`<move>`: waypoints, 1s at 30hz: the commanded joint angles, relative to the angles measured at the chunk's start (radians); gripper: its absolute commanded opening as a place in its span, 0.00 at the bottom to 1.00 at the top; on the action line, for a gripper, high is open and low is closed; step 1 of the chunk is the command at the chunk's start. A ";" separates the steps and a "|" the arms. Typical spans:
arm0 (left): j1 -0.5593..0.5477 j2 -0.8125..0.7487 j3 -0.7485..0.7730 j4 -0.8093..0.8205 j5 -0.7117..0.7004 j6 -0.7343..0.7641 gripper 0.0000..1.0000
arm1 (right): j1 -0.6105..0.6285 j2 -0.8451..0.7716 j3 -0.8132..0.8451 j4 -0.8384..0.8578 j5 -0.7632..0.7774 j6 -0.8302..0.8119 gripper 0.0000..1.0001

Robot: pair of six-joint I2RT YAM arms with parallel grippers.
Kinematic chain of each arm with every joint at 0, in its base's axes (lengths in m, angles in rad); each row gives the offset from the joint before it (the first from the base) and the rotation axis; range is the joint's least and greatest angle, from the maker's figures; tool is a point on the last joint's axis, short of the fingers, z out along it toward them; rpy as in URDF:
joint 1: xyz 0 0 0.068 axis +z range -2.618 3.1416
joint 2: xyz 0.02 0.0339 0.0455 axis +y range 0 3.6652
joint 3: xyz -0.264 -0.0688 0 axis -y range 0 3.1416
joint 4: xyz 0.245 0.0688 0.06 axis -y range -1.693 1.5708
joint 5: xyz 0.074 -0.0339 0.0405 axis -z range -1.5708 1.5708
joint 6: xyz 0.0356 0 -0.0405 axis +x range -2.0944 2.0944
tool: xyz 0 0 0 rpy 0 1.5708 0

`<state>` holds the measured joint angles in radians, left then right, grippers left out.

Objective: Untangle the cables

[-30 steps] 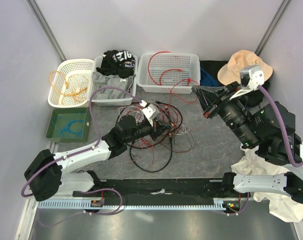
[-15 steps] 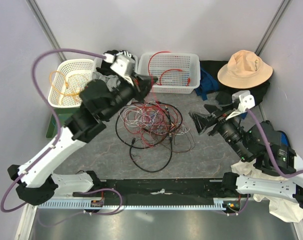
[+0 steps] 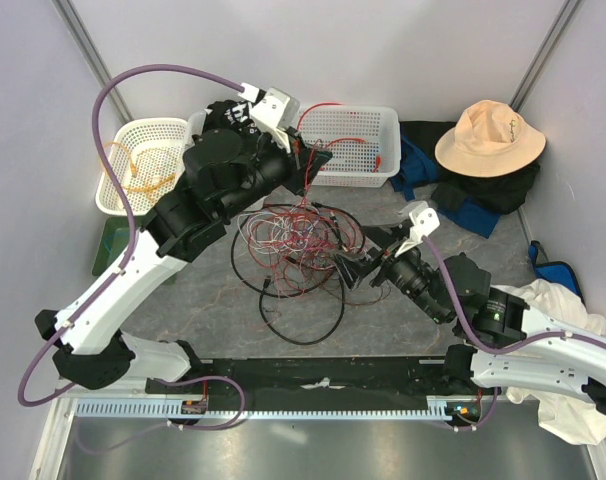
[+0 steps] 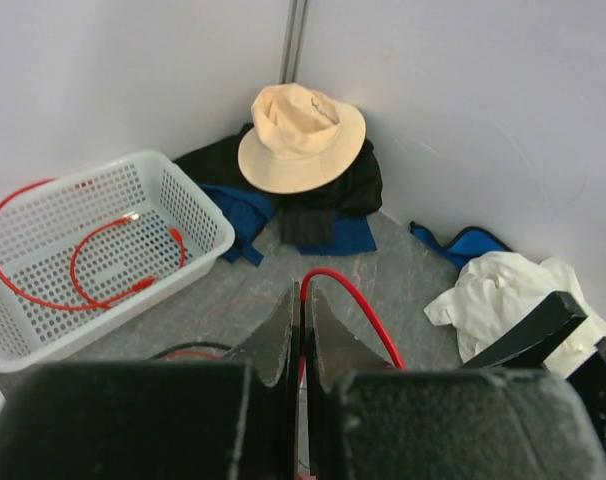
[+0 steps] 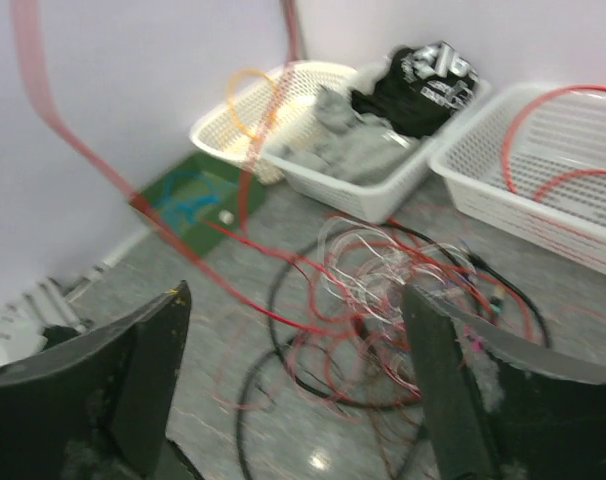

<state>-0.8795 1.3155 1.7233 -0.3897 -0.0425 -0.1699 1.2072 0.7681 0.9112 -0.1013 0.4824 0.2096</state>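
Note:
The cables (image 3: 298, 245) lie in a tangle of red, white and black wires mid-table, blurred in the right wrist view (image 5: 403, 290). My left gripper (image 3: 313, 158) hangs raised behind the tangle, near the white basket (image 3: 383, 115). It is shut on a red cable (image 4: 363, 303) that arches out of the closed jaws (image 4: 305, 300). A taut red strand (image 5: 43, 100) climbs from the heap to the upper left. My right gripper (image 3: 355, 262) stands open at the tangle's right edge. Its fingers (image 5: 133, 380) are far apart with nothing between them.
The white basket holds a loose red cable (image 3: 338, 150). A left basket (image 3: 123, 205) holds an orange cable, and a middle one (image 5: 363, 195) holds clothes. A green tray (image 3: 108, 255), a beige hat (image 3: 488, 135) and white cloth (image 3: 553, 300) lie around.
The left arm rose from the tangle toward the back baskets, pulling a red cable up. The right arm swung down from the back right to the tangle and opened its jaws.

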 commanded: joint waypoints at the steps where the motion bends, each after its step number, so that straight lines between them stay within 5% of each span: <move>1: -0.004 0.007 0.050 -0.018 0.030 -0.040 0.02 | 0.005 0.032 -0.006 0.248 -0.116 -0.021 0.98; 16: -0.004 -0.005 0.038 -0.017 0.118 -0.103 0.02 | 0.003 0.316 0.003 0.420 -0.064 -0.027 0.96; 22: -0.004 -0.030 0.004 -0.012 0.112 -0.114 0.02 | -0.006 0.440 0.006 0.607 -0.030 -0.006 0.78; 30: -0.004 -0.081 -0.070 0.026 0.086 -0.120 0.02 | -0.032 0.517 -0.113 1.009 0.005 0.048 0.42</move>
<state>-0.8795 1.2770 1.6859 -0.4141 0.0540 -0.2611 1.1828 1.2675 0.8448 0.6075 0.4549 0.2279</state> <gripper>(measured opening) 0.033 0.466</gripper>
